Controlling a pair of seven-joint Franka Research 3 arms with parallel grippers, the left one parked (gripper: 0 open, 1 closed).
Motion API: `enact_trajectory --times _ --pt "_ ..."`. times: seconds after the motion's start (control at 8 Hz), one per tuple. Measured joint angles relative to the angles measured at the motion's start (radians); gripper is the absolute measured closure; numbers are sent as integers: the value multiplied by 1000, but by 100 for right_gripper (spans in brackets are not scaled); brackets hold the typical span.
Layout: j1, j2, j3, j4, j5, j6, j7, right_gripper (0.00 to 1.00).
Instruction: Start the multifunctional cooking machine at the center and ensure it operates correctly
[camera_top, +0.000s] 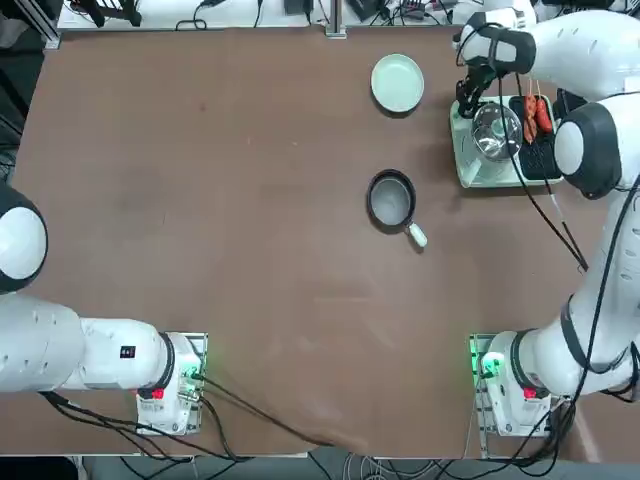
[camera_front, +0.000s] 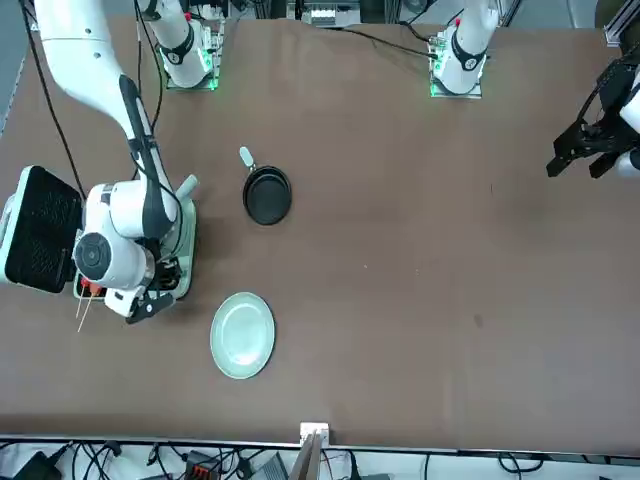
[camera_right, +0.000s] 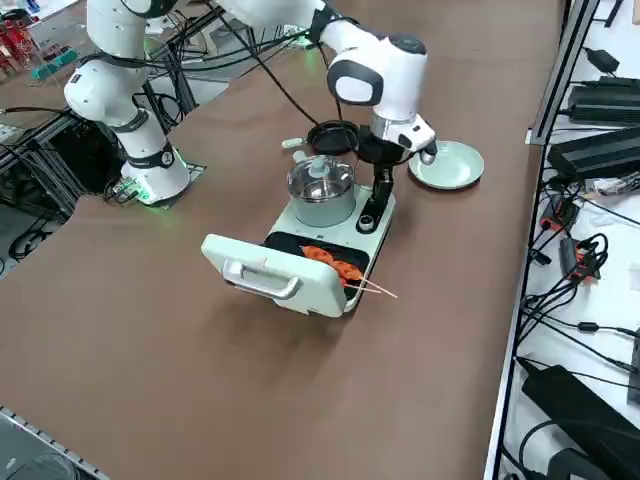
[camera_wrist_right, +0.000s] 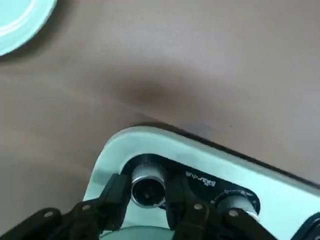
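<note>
Right wrist view: right end effector (camera_wrist_right: 148, 197) down at the corner of the pale mint-green rectangular cooking machine (camera_wrist_right: 200, 150), black fingers (camera_wrist_right: 114, 196) pinching a small shiny metal dial (camera_wrist_right: 148, 184) between them. Second, similar knob (camera_wrist_right: 234, 203) just beside it on the same black control strip. Edge of a pale green round plate (camera_wrist_right: 22, 20) on the brown surface (camera_wrist_right: 200, 65) nearby, apart from the machine.

Right side view: end effector (camera_right: 375, 215) pointing straight down at the machine's (camera_right: 330, 235) corner nearest the plate (camera_right: 447, 164). Small shiny steel pot (camera_right: 321, 188) seated in the machine, black grill plate (camera_right: 325, 262) next to it carrying orange-red skewered food (camera_right: 335, 265). Hinged lid (camera_right: 270, 272) swung open, standing up on edge.

Top view: machine (camera_top: 490, 150) toward the far right of the surface (camera_top: 200, 200), not at its middle. Small dark round pan with a white handle (camera_top: 392, 200) nearer the centre, well apart from the machine; plate (camera_top: 397, 82) beyond it.
</note>
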Motion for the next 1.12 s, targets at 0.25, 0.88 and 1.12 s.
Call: enact_trajectory --times 0.25,0.88,1.12 --pt "0 0 0 1 0 -1 -22 58" --pt "12 19 1 95 6 -95 11 7" --pt "15 13 -5 231 4 -253 46 0"
